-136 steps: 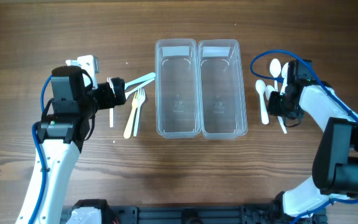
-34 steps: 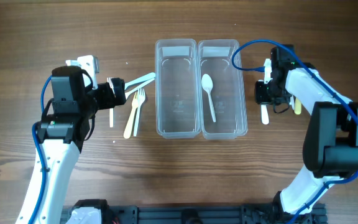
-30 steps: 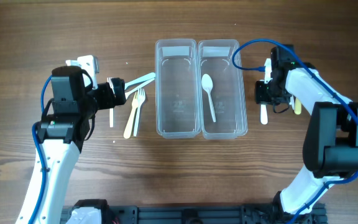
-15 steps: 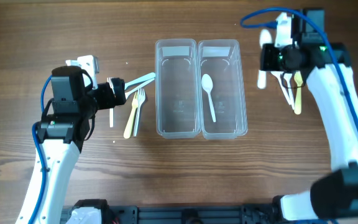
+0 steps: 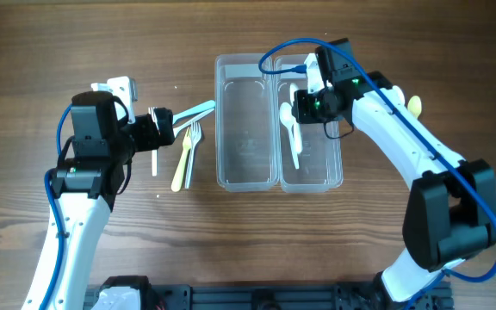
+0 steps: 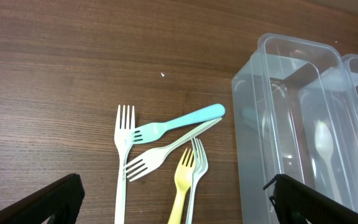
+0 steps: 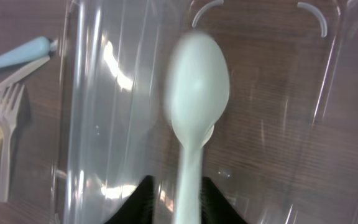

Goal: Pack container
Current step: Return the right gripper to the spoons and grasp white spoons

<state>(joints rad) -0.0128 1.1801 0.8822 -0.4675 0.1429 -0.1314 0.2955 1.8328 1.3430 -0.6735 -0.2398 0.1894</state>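
Right gripper [image 7: 182, 194] is opening, letting go of the handle of a white plastic spoon [image 7: 197, 87]. The bowl points away from the fingers [image 7: 143, 198] and hangs over the inside of the right-hand clear rectangular plastic container [image 5: 337, 164]. A second white spoon [image 5: 295, 155] lies on that container's floor. The left-hand clear container [image 5: 222, 129] touches it side by side. Left gripper [image 6: 174, 185] is spread wide, holding nothing, above a cluster of plastic forks on the wooden table [image 6: 48, 74]: light blue fork [image 6: 179, 124], white fork [image 6: 122, 162] and yellow fork [image 6: 181, 180].
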